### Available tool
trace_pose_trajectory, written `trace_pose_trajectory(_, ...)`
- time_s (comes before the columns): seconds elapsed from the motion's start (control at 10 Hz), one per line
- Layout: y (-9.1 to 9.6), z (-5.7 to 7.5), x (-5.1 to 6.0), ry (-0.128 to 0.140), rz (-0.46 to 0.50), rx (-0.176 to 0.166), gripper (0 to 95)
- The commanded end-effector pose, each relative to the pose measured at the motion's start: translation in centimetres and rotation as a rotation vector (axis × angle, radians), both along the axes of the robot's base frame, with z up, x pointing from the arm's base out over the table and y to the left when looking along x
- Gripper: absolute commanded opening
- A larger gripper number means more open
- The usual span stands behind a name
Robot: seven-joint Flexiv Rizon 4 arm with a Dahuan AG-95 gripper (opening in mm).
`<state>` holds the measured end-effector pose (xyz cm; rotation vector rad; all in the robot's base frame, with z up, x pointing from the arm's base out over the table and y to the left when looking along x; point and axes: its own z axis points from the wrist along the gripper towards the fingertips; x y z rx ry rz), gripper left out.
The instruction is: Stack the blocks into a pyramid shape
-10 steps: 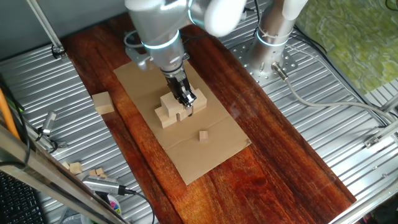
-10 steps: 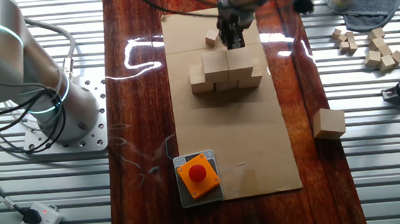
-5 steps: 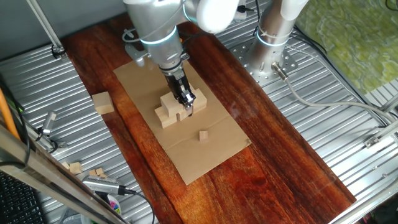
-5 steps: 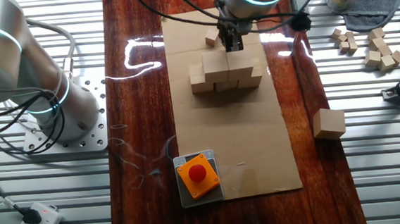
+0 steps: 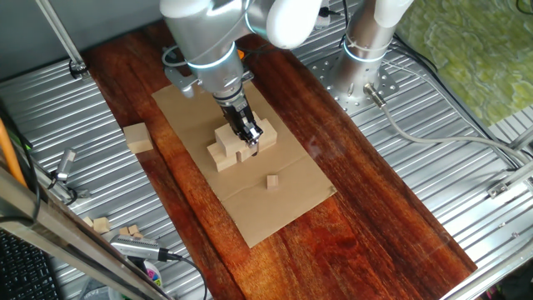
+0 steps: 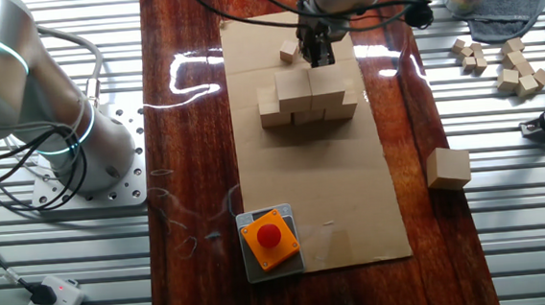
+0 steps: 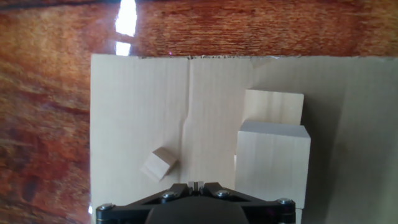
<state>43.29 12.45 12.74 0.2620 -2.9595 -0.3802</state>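
The hand (image 6: pixel 319 55) hangs over the back of the stack, fingers pointing down at the cardboard sheet (image 6: pixel 334 206) that lies along the middle of the dark wooden worktop (image 5: pixel 375 192). In the hand view the fingers are out of sight below the frame, but they are shut together; nothing shows between the fingers. The blocks (image 6: pixel 307 97) sit as a cluster in the middle of the sheet: a lower row with two cubes set on top, side by side and touching. From the hand view one tall pale cube (image 7: pixel 272 163) fills the right side with another (image 7: pixel 273 107) just behind it. The tiny wooden cube (image 6: pixel 289 50) lies tilted on the cardboard, just beside the hand and apart from the stack. One more plain cube (image 6: pixel 448 168) sits alone at the worktop's edge, well apart from the pile. The orange box (image 6: pixel 269 238) with its red button rests at the sheet's near corner.
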Motion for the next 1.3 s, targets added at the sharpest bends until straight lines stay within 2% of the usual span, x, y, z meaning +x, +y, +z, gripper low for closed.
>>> trace_pose_trajectory(0.1,-0.08,0.04,-0.06,0.001,0.000,0.000,0.0)
trace_pose_trajectory(0.8,-0.08,0.04,-0.06,0.006,-0.019,0.000,0.0)
trace_pose_trajectory(1.0,-0.08,0.04,-0.06,-0.013,-0.045,-0.001,0.0)
trace_pose_trajectory(1.2,-0.08,0.04,-0.06,-0.051,-0.070,-0.005,0.0)
trace_pose_trajectory(1.3,-0.08,0.04,-0.06,-0.043,-0.066,-0.006,0.0)
